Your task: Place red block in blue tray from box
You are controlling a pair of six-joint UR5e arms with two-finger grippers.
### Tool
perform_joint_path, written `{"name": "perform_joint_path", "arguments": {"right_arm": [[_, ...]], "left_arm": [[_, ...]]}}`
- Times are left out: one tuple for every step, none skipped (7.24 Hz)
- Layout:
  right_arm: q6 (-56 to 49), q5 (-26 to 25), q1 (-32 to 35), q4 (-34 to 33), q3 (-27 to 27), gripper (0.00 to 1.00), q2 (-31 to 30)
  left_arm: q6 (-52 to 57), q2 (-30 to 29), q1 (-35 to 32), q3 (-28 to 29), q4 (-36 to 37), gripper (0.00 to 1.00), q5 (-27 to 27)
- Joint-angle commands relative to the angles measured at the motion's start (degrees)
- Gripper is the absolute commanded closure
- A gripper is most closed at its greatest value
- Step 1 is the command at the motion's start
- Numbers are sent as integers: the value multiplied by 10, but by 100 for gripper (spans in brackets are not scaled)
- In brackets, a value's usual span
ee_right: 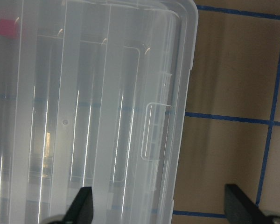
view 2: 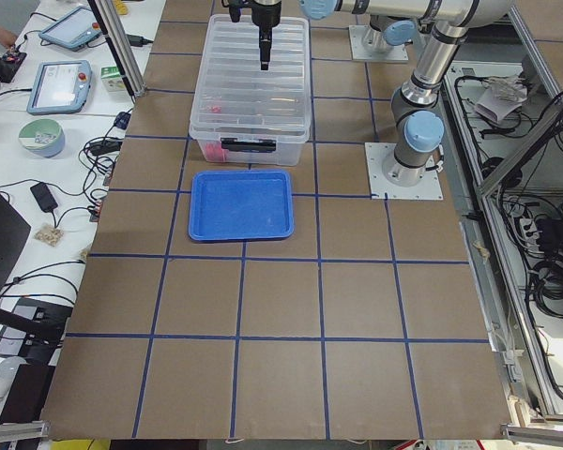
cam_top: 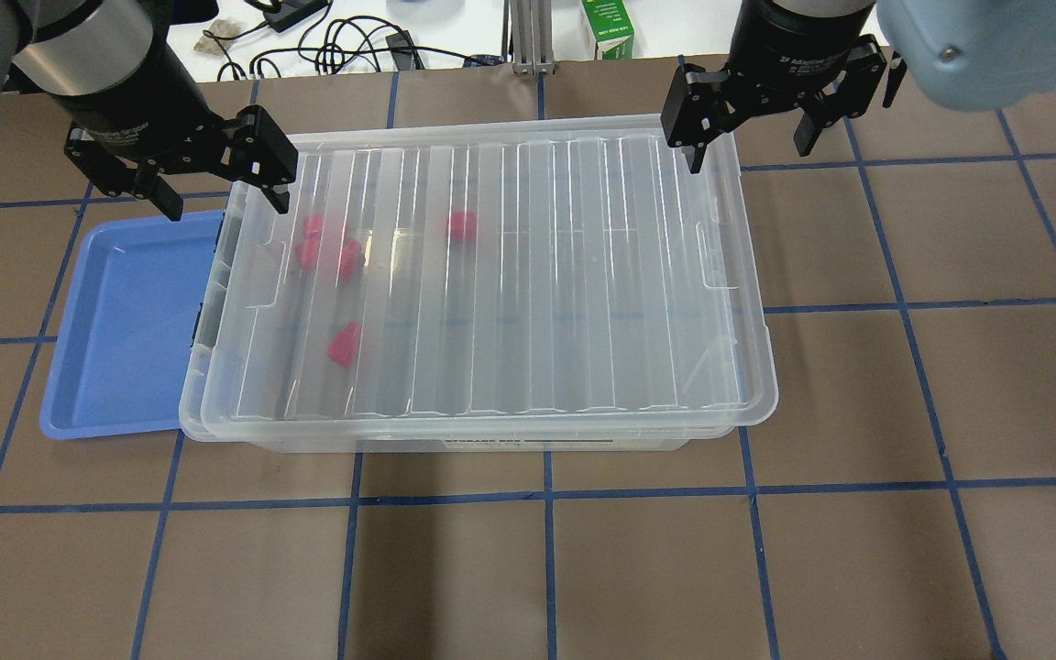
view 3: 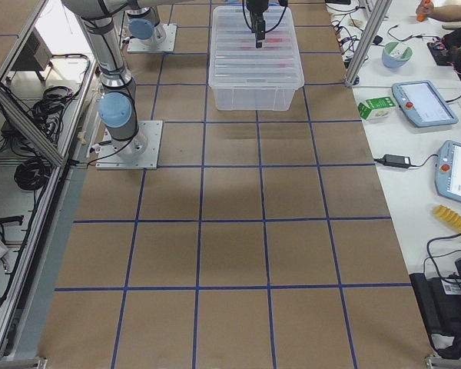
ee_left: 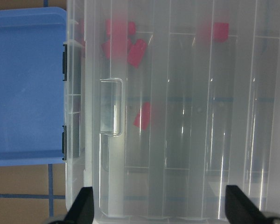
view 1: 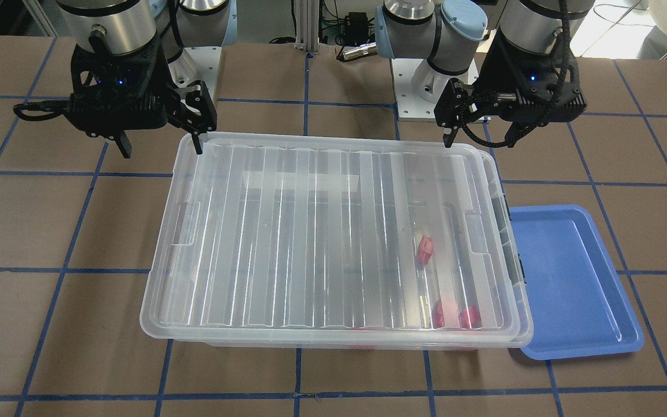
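The box (cam_top: 528, 275) is a clear bin with its ribbed lid (view 1: 322, 231) lying on it, a little askew. Several red blocks show through the lid: one alone (cam_top: 343, 344), one farther back (cam_top: 461, 225), and a cluster (cam_top: 326, 247) near the box's left end. The blue tray (cam_top: 125, 321) lies against that end and holds nothing. My left gripper (cam_top: 221, 194) is open above the box's far left corner. My right gripper (cam_top: 748, 128) is open above the far right corner. Both grippers are empty. The left wrist view shows the blocks (ee_left: 142, 115) and the tray (ee_left: 28, 84) below.
Brown table with a blue tape grid (cam_top: 546, 495). Dark latches (ee_left: 64, 60) sit on the box end beside the tray. Cables and a green carton (cam_top: 608, 27) lie beyond the far edge. Tablets and a bowl rest on side benches (view 3: 422, 104).
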Motion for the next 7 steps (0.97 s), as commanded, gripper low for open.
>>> {"name": "perform_joint_path", "arguments": {"right_arm": [[-2, 5, -4, 1, 5, 0, 2], [-2, 5, -4, -8, 30, 0, 2], [-3, -2, -9, -50, 69, 0, 13], [-6, -6, -13, -118, 104, 0, 38], [-8, -11, -27, -146, 120, 0, 53], [-11, -65, -42, -146, 126, 0, 60], [-16, -107, -44, -142, 134, 0, 60]], "left_arm": [[-1, -1, 0, 0, 0, 0, 0], [0, 0, 0, 0, 1, 0, 0], [-1, -3, 0, 0, 1, 0, 0], [0, -4, 0, 0, 1, 0, 1], [0, -3, 0, 0, 1, 0, 1], [0, -2, 0, -2, 1, 0, 1], [0, 1, 0, -4, 1, 0, 1]]}}
